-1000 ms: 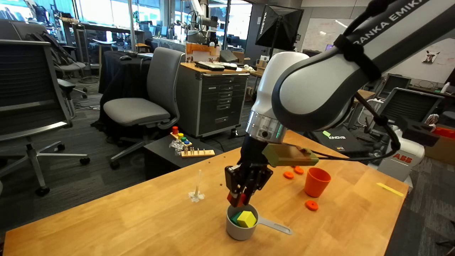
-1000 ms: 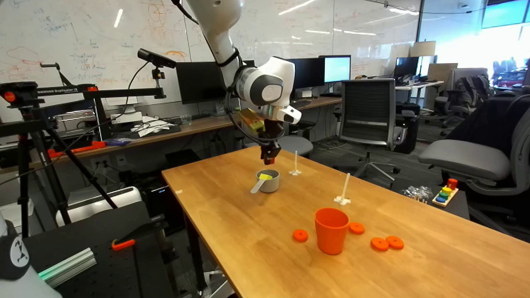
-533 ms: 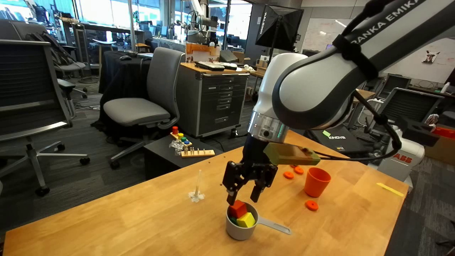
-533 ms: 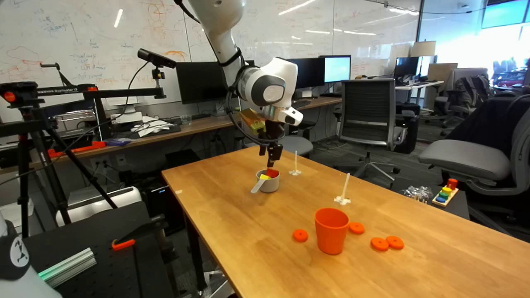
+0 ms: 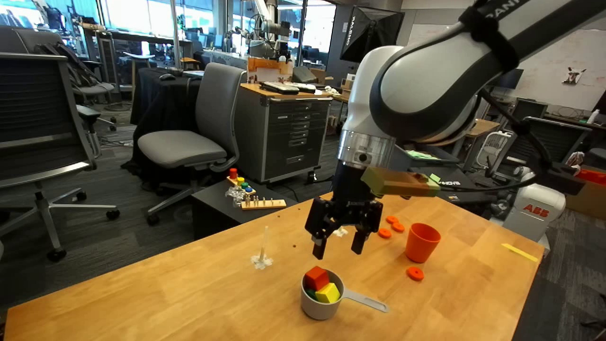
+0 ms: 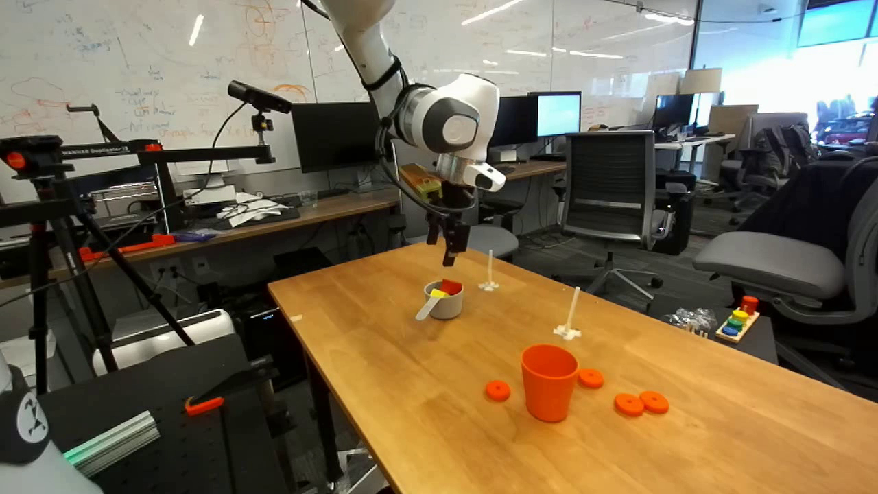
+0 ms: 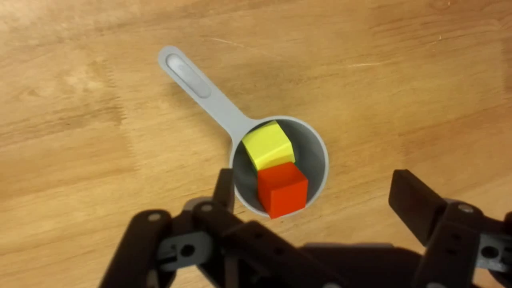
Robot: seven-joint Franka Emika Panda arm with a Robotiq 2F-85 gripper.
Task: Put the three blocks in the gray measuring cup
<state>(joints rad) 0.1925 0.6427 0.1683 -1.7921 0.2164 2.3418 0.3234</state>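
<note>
Now, dipping your black end effector, spread apart, could dislodge the orange-red cube riding high in the round gray measuring cup, lower centre of an exterior view, with the yellow cube and green cube.

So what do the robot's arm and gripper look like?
The rounded arm is white with dark gray bands, partial pale lettering and a black cable. It also carries a silver ring and a greenish-brown box. The gripper is black, with two blocky fingers.
</note>
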